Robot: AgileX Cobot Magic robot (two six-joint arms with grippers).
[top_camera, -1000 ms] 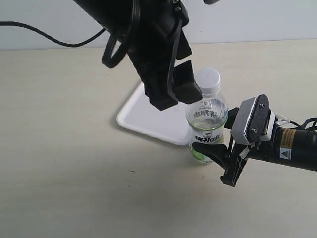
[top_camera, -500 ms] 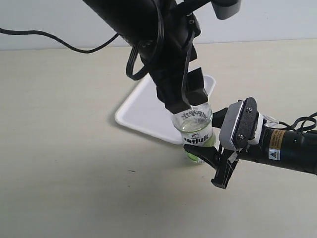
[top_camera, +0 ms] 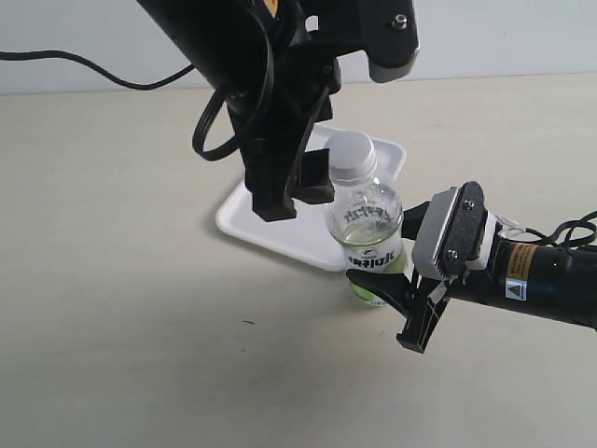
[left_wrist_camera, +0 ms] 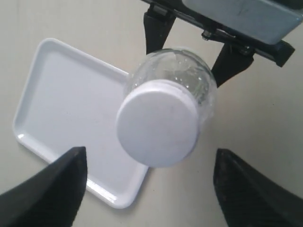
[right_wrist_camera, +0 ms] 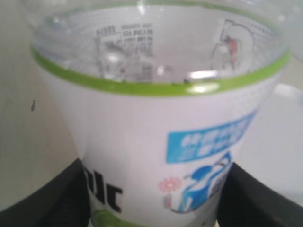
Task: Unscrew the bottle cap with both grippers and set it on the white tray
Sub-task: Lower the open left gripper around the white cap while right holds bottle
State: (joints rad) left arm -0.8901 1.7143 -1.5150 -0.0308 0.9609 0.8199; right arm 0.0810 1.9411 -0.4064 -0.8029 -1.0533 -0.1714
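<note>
My right end effector clamps the bottle, held up off the counter, with the white tray just beside it. The bottle cap is still screwed on. My left end effector hangs wide open near the bottle's top, so unscrewing remains.

A pale beige desk carries a flat white tray, set at an angle. A clear bottle with a green-and-white label is held in the air just beside the tray's near edge. A small dark speck marks the bare surface.
</note>
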